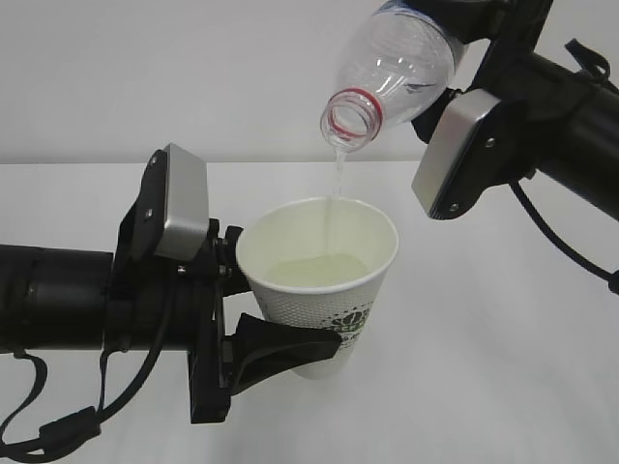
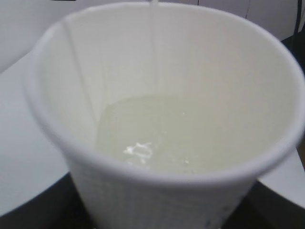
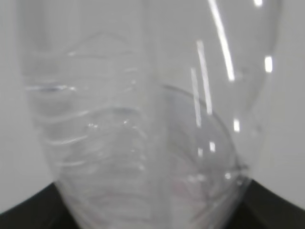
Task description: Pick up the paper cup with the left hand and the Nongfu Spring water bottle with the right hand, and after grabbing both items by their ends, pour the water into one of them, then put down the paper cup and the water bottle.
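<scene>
At centre of your exterior view, the left hand [image 1: 253, 329] grips the paper cup [image 1: 319, 280] upright, clear of the table [image 1: 484, 387]. From one o'clock above it, the right hand [image 1: 440, 92] clasps the tilted Nongfu Spring water bottle [image 1: 397, 68] (mouth downward); water [image 1: 336, 184] streams thinly into the cup.

This looks like a lab or robot test bench rather than a home or kitchen: a plain white table [image 1: 503, 387] runs back to a bare, pale wall [image 1: 145, 68] with no furniture, decoration or household goods around, and two black robot arms with silver-grey plates and loose black cables work over that blank surface, left [image 1: 58, 300] and right [image 1: 571, 116]
</scene>
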